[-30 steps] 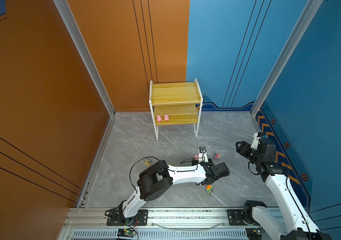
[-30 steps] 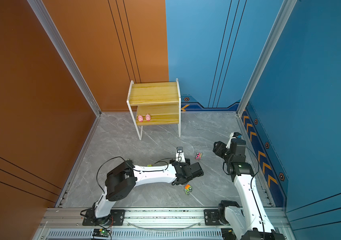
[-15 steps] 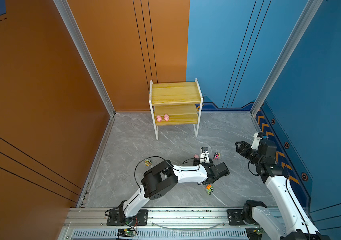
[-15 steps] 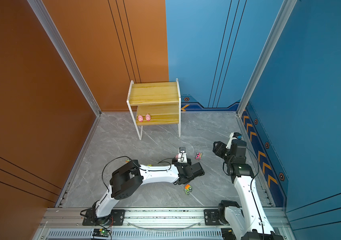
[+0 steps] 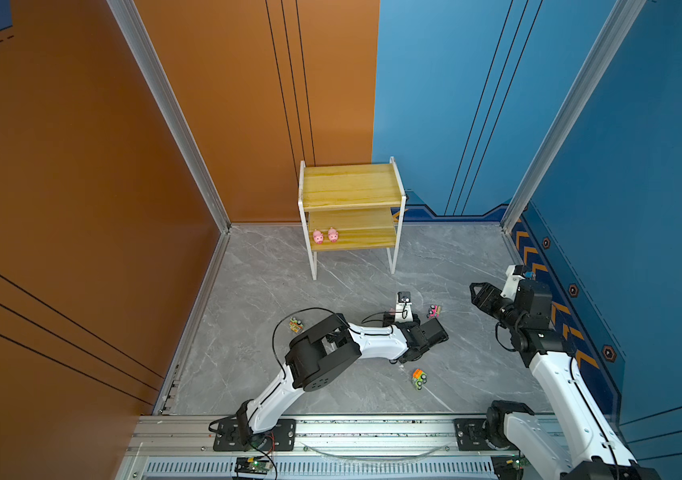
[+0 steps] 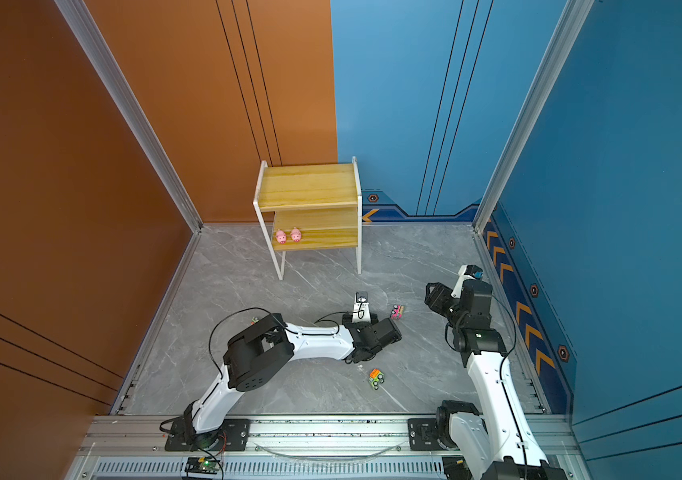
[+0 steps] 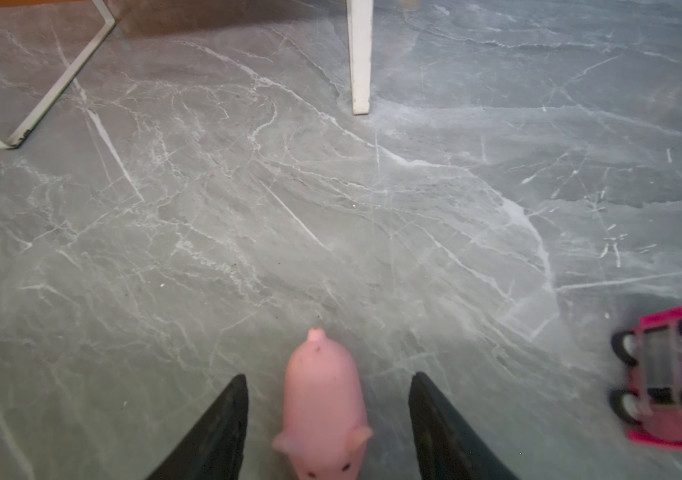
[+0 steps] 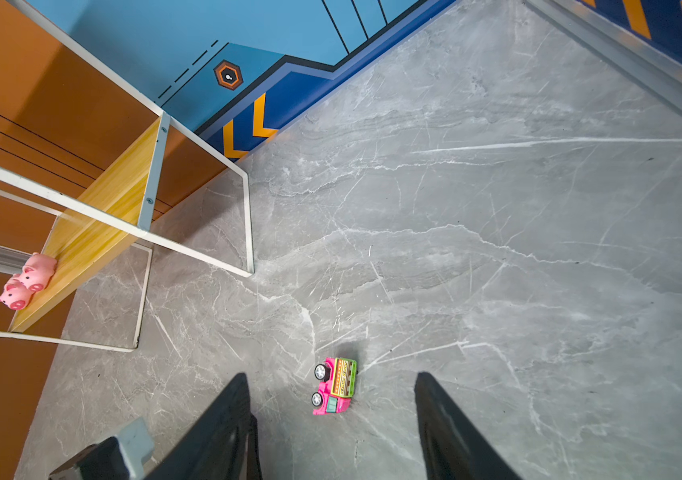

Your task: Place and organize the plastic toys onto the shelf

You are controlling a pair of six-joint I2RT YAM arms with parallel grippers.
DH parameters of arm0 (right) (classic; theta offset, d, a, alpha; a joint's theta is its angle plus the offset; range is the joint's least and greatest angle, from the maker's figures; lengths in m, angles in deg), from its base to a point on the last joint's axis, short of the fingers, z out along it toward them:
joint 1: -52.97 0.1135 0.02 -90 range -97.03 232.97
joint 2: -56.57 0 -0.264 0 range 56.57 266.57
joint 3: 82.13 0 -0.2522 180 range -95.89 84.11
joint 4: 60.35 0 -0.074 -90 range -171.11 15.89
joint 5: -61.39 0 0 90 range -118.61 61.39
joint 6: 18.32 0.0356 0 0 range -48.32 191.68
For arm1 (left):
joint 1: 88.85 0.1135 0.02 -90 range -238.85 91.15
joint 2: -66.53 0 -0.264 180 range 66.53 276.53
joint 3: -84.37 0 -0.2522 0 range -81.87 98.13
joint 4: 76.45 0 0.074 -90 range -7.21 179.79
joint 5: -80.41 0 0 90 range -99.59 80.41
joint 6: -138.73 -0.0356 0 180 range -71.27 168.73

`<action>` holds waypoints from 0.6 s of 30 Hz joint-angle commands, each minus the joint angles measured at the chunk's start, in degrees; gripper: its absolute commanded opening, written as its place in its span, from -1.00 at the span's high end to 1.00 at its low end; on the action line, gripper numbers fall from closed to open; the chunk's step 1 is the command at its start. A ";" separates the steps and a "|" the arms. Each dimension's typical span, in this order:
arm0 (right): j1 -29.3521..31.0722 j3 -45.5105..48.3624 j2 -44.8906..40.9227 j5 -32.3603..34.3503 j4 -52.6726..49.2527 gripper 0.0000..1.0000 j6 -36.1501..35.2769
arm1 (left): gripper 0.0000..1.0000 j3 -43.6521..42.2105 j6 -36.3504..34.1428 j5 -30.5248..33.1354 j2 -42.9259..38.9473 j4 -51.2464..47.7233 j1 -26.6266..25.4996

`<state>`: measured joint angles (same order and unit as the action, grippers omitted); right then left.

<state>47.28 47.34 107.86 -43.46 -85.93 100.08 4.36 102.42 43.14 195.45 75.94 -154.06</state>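
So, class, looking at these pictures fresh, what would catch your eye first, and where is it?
The yellow wooden shelf at the far end of the grey floor, with two pink pigs side by side on its lower board. Nearer, the left gripper stands open around a third pig, a pink toy truck nearby.

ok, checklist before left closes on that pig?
1. Pig between the fingers of the left gripper: ok, gaps on both sides.
2. Left jaws open: ok.
3. Pink truck clear of the fingers: ok, off to one side.
4. Right gripper apart from the left gripper: ok, open.
5. Room on the shelf lower board: ok, two pigs at one end.
6. Finger height over the floor: cannot tell.
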 commanded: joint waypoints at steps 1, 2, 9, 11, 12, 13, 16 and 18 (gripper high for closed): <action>0.07 0.65 0.39 -0.62 1.77 -0.28 0.05 | -0.21 -1.16 -2.45 -1.54 1.57 2.52 0.92; 0.07 0.66 0.50 -0.53 2.00 -0.28 0.03 | -0.19 -1.16 -2.53 -1.95 1.76 2.51 1.15; 0.24 0.91 0.79 -0.35 2.75 -0.28 0.07 | -0.01 -3.18 -4.70 -2.56 1.75 8.67 1.98; 0.40 1.03 0.86 -0.38 3.03 -0.28 0.16 | 0.04 -3.47 -6.08 -2.33 1.68 9.86 1.99; 0.50 1.09 0.88 -0.28 3.07 -0.28 0.13 | 0.11 -3.73 -7.22 -2.41 1.68 10.97 2.07; 0.57 1.08 0.92 -0.27 3.19 -0.28 0.12 | 0.16 -3.86 -8.20 -2.52 1.75 11.78 2.08; 0.68 1.14 0.79 -0.20 3.07 -0.28 0.02 | 0.33 -4.32 -11.21 -2.83 1.25 13.54 2.26; 0.77 1.12 0.49 -0.18 2.94 -0.28 -0.02 | 0.46 -5.05 -14.46 -3.36 0.08 15.02 2.40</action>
<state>47.67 47.71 108.34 -43.44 -84.31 100.06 0.76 93.16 41.28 196.61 88.77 -152.26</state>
